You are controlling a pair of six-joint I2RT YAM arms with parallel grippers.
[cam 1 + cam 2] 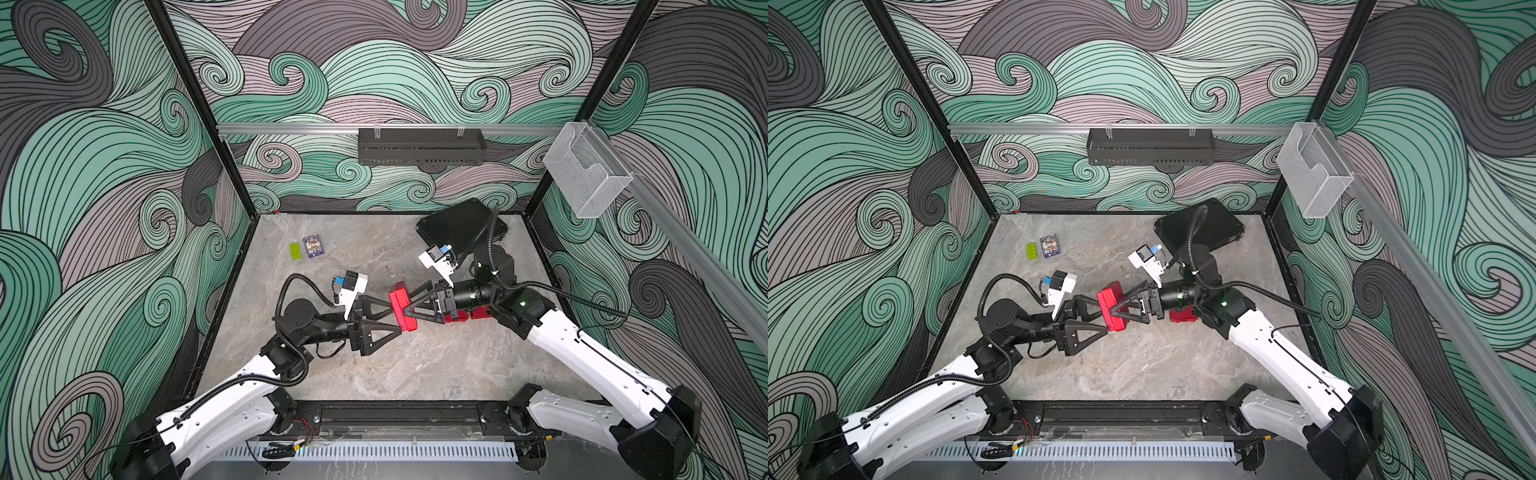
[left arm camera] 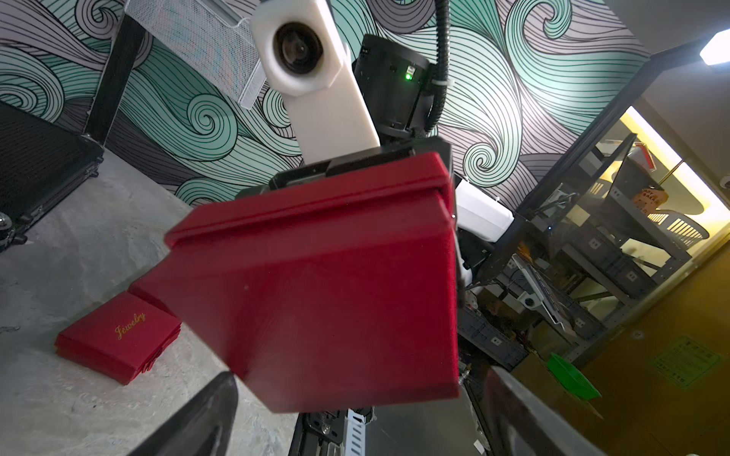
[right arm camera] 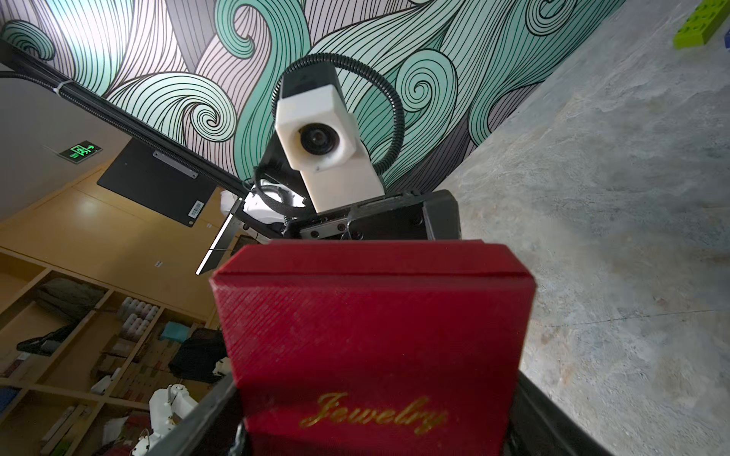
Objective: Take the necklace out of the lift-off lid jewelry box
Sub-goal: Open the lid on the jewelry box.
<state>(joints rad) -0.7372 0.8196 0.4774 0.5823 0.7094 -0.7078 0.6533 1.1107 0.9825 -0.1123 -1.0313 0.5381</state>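
Observation:
A red jewelry box (image 1: 402,307) (image 1: 1111,305) hangs on edge above the table's middle, lid on. My right gripper (image 1: 409,303) (image 3: 375,379) is shut on it; the gold "Jewelry" face (image 3: 375,418) sits between its fingers. My left gripper (image 1: 395,319) (image 2: 363,379) faces it from the other side and is open. In the left wrist view its fingertips (image 2: 213,398) stand clear of the box's plain red underside (image 2: 335,276). The necklace is hidden.
Two more flat red boxes (image 1: 473,313) (image 2: 118,339) lie on the table under my right arm. A black case (image 1: 453,226) leans at the back right. A green brick (image 1: 295,251) and a card pack (image 1: 313,246) lie at the back left.

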